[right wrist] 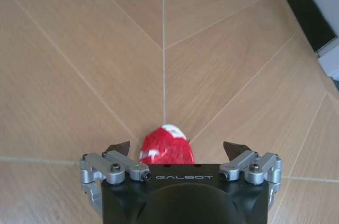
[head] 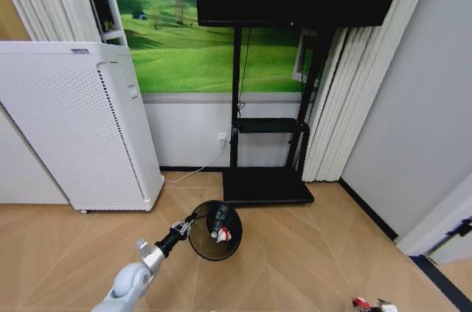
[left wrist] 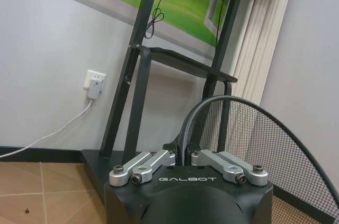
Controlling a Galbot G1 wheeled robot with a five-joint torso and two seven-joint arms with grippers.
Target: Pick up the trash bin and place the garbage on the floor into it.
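While the trash bin [head: 214,231] hangs held by its rim in the left gripper [head: 184,225], out over the middle of the floor [head: 310,253] in front of the black stand's base [head: 267,186], two pieces already lie inside it: a bottle with a green label [head: 220,216] and a red-and-white piece [head: 225,234]. The left wrist view shows those jaws pinched tight on the bin's wire rim. One red-and-white piece [right wrist: 166,145] is left on the floor, near the head view's lower right edge. The right gripper [right wrist: 178,149] stands directly over it, spread wide, fingers either side and apparently not yet touching. So I judge the last pick is in hand; next it calls for lowering, closing, then carrying across to the bin's mouth.
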